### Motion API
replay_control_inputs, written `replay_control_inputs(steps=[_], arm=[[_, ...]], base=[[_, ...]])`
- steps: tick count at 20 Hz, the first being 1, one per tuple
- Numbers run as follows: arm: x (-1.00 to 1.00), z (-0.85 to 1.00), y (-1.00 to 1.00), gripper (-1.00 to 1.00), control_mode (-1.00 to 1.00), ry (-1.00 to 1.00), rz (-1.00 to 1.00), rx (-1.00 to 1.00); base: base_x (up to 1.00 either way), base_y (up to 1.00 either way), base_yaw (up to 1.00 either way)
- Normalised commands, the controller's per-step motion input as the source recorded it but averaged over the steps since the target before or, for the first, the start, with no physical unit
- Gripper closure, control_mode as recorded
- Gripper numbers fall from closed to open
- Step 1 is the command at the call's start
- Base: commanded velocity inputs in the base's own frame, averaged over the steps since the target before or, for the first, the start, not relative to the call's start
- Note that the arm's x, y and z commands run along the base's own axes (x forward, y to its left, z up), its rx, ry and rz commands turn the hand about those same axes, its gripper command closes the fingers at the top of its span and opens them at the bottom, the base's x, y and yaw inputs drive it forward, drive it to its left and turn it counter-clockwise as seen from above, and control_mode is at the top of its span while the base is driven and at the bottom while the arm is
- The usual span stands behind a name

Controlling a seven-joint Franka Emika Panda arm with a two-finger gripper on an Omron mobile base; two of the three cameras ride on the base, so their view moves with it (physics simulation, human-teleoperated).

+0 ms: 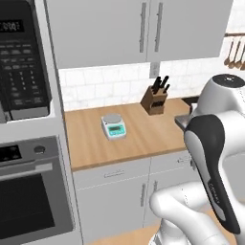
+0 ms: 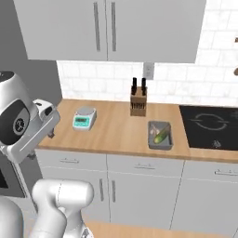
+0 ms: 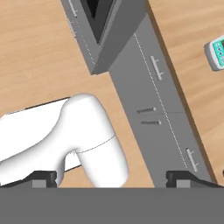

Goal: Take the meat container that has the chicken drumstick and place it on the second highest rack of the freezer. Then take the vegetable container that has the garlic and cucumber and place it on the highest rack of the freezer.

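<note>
Wooden counter (image 2: 116, 135) runs along the tiled wall, over grey drawers and cupboard doors.

On it, left part: small kitchen scale (image 2: 84, 118), white with teal front, standing clear of the edge.

Middle, back by the wall: wooden knife block (image 2: 138, 105) with dark handles upright.

Right of middle, nearer the front edge: grey tray (image 2: 160, 135) holding the cucumber (image 2: 161, 137) and a pale garlic (image 2: 154, 132) beside it.

Far right: black cooktop (image 2: 210, 126) set flush in the counter, just beside the tray.
</note>
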Motion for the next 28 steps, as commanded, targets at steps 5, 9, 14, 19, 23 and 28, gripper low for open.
replay_control_inputs(steps=[5,9,14,19,23,28], arm=[[0.0,0.0,0.0,-1.0,1.0,0.0,0.0,0.0],[0.0,0.0,0.0,-1.0,1.0,0.0,0.0,0.0],[0.0,0.0,0.0,-1.0,1.0,0.0,0.0,0.0],[0.0,0.0,0.0,-1.0,1.0,0.0,0.0,0.0],[0.0,0.0,0.0,-1.0,1.0,0.0,0.0,0.0],[0.0,0.0,0.0,-1.0,1.0,0.0,0.0,0.0]], base=[[0.53,-0.54,0.0],[0.47,-0.49,0.0],[0.47,-0.31,0.0],[0.46,-0.41,0.0],[0.3,-0.27,0.0],[0.0,0.0,0.0]])
